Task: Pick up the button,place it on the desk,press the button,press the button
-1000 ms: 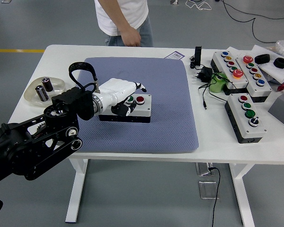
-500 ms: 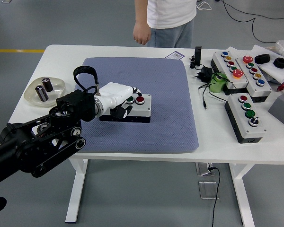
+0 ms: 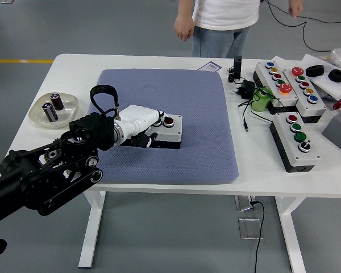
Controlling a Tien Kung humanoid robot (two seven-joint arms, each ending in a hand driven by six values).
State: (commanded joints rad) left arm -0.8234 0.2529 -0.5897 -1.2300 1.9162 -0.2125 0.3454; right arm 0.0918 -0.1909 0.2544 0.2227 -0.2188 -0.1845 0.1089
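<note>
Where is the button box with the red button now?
In the head view, the button box sits on the blue mat, left of its centre, with the left hand over its left part.

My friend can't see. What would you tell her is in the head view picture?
The left robot hand lies over a button box on a blue-grey mat, fingertips by its red button. More button boxes sit on the white table at right, a dish of batteries at left, and a person stands behind.

High head view over table (image 3: 34, 85)
</note>
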